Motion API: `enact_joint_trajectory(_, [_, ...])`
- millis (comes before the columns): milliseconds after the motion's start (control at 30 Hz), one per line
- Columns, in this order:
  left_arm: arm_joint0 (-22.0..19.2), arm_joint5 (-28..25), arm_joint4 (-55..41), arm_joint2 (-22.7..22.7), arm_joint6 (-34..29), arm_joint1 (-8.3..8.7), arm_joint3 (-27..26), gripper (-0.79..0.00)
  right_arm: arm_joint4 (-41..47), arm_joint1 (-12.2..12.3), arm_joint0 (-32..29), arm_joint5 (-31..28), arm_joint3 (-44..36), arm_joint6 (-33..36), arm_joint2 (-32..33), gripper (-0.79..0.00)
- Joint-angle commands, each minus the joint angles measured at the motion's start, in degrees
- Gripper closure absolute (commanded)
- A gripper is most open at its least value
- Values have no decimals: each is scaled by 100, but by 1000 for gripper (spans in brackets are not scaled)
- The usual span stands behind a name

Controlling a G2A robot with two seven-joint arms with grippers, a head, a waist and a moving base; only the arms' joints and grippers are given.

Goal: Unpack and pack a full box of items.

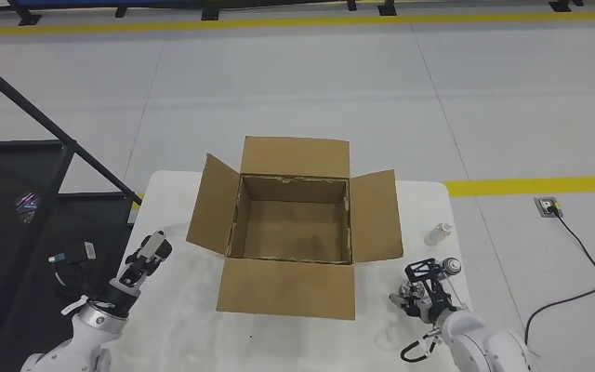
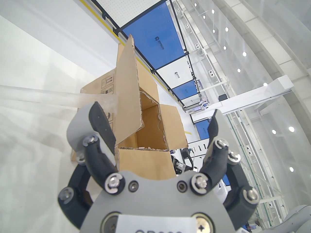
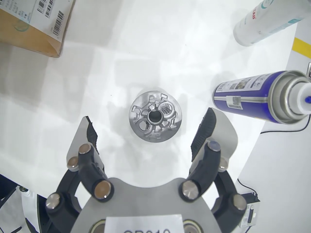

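At desk (image 1: 177, 307) centre: one open cardboard box (image 1: 288, 228). Right: one metal hub (image 3: 155, 120), one blue spray can (image 3: 245, 95), one white bottle (image 3: 269, 13). Left end effector (image 2: 155, 116) and right end effector (image 3: 149, 124): both spread apart.

The bottle (image 1: 438, 233), spray can (image 1: 450, 267) and metal part (image 3: 155, 120) lie right of the box (image 1: 289, 228).

Box (image 1: 288, 288): corrugated cardbd, matt brown, ragged edges. Round part (image 3: 155, 118): cast metal, dull silver. Spray can (image 3: 252, 95): glossy blue metal, white plastic nozzle. Bottle (image 3: 267, 13): smooth white plastic. Table (image 1: 177, 279): white, smooth, slight sheen.
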Motion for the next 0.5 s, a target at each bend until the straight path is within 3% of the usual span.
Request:
enact_joint_trajectory(0, [0, 0, 0, 0, 0, 0, 0, -785, -31, 2, 39, 37, 65, -14, -44, -403])
enact_joint_trajectory(233, [0, 0, 0, 0, 0, 0, 0, -785, -37, 15, 231, 99, 309, 19, -120, -332])
enact_joint_trajectory(333, [0, 0, 0, 0, 0, 0, 0, -785, -27, 27, 268, 98, 303, 27, -106, -135])
enact_joint_trajectory(367, [0, 0, 0, 0, 0, 0, 0, -785, -58, 34, 256, 85, 254, 2, -92, -12])
enact_joint_trajectory(467, [0, 0, 0, 0, 0, 0, 0, -785, -105, 60, 123, 9, -91, -94, -1, 0])
